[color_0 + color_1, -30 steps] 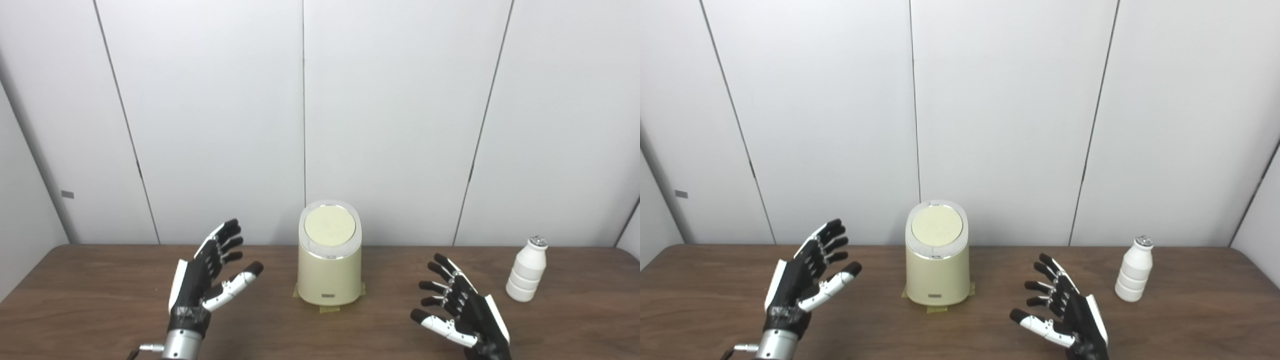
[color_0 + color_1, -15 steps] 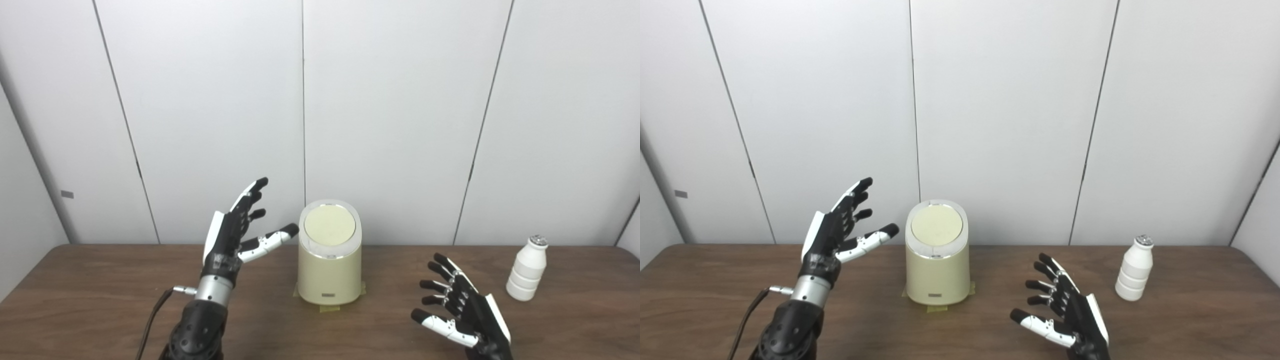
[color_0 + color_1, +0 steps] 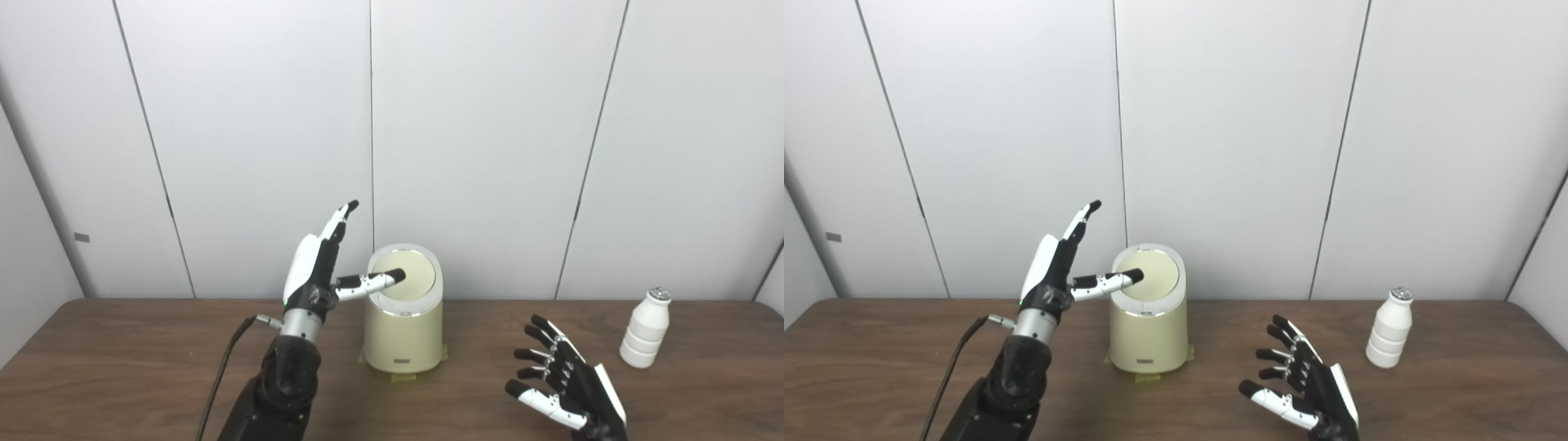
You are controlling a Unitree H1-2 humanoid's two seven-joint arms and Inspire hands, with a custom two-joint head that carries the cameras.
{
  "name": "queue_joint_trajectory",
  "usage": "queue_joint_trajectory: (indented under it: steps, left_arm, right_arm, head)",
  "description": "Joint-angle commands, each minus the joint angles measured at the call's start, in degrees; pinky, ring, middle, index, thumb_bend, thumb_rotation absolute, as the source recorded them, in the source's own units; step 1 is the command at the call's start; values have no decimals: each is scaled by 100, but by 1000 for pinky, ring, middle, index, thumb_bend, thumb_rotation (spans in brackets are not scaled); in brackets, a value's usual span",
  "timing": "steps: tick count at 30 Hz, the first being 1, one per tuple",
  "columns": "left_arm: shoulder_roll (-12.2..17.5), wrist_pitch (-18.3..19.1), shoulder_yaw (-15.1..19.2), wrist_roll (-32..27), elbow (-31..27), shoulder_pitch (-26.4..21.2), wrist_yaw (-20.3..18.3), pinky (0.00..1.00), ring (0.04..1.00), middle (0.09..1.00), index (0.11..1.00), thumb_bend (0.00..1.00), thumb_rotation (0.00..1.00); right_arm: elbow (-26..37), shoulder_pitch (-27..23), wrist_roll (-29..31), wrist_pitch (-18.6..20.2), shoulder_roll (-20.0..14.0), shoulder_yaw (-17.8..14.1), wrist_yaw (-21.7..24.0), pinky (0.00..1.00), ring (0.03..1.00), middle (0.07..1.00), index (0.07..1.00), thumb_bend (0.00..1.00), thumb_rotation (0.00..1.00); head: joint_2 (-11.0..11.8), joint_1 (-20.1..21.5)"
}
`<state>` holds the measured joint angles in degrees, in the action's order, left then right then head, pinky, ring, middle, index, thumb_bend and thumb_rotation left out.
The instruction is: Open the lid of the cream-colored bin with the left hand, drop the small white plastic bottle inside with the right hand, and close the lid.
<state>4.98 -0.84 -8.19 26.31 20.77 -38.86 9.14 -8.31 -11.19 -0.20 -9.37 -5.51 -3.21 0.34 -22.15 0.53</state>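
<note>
The cream-colored bin (image 3: 404,340) stands at the middle of the table, its round lid (image 3: 411,283) closed. My left hand (image 3: 318,269) is raised just left of the bin, open, with fingers pointing up and the thumb reaching over the lid's left edge; whether it touches I cannot tell. The small white plastic bottle (image 3: 644,337) with a silver cap stands upright at the far right. My right hand (image 3: 566,383) hovers open, palm inward, near the front edge, well left of the bottle and right of the bin.
The brown wooden table (image 3: 122,367) ends against white wall panels (image 3: 490,122) right behind the bin. Yellow tape (image 3: 404,378) shows under the bin's base. A black cable (image 3: 223,367) trails from my left wrist.
My left hand has risen and moved right from the table's left side to the bin, its thumb now over the lid. The right hand has stayed nearly still.
</note>
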Motion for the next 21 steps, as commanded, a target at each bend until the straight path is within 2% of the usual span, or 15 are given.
queue_joint_trajectory:
  steps: [1,8,12,17,21]
  left_arm:
    - [23,18,-83,232,-11,-467,167,1000,1000,1000,1000,886,313]
    - [30,255,-232,482,295,-758,156,1000,1000,1000,1000,881,265]
    - [34,209,-251,506,449,-832,196,999,1000,1000,1000,861,245]
    - [89,136,-316,565,669,-879,279,949,1000,1000,1000,828,219]
    - [161,112,-396,639,703,-876,348,959,1000,1000,1000,824,193]
  right_arm:
    - [153,-133,69,-137,-13,-13,24,590,739,881,886,818,303]
    - [199,-134,108,-152,41,-17,-4,577,714,875,882,845,308]
    - [211,-132,142,-136,74,-11,4,568,706,873,884,852,302]
    - [208,-143,55,-177,89,18,-30,564,711,868,882,839,303]
    - [220,-146,55,-186,104,25,-35,553,696,866,881,836,295]
  head:
    - [10,10]
    - [11,61]
    - [19,95]
    - [20,110]
    - [10,128]
